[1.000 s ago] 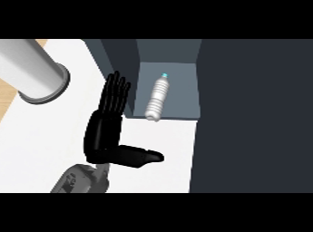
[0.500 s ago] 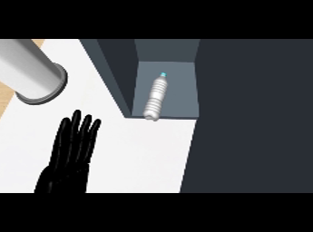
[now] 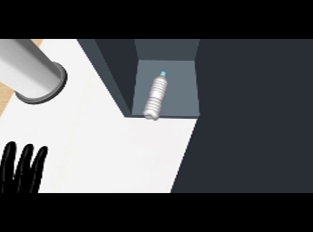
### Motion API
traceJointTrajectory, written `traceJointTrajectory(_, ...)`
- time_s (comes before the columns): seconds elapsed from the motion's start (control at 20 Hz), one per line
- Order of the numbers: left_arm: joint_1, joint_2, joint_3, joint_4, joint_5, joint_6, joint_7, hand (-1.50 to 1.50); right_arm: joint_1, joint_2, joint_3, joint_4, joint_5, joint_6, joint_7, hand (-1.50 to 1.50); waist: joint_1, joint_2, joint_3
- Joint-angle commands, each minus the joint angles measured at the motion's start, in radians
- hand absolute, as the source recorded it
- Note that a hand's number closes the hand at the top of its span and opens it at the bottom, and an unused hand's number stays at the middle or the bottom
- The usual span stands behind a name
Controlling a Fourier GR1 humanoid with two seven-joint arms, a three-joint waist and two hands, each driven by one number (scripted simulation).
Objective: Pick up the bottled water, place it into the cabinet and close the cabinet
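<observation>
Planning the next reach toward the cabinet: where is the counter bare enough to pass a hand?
The white counter is bare between the grey cylinder, the left hand and the cabinet. The cabinet's compartment is tight: the bottled water lies in it.

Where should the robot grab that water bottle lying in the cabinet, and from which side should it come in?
Probably around the wide lower body of the bottle, near the base at the cabinet's open front edge. It lies on its side, blue cap pointing at the back wall, so that end is nearest. Walls stand on either side, so come in from the counter side. The left hand shows open at the lower left.
</observation>
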Motion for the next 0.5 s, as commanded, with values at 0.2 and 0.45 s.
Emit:
traceJointTrajectory(0.2, 0.197, 0.092, 0.126, -0.132, 0.126, -0.122, -0.041, -1.50, -0.058, 0.076, 0.242, -0.068, 0.115, -0.004, 0.099, 1.50, 0.014, -0.016, -0.007)
traceJointTrajectory(0.45, 0.285, 0.099, 0.185, -0.093, 0.176, -0.239, -0.121, -1.50, -0.151, 0.161, 0.258, -0.029, 0.070, -0.015, 0.205, 1.50, 0.039, -0.013, -0.008)
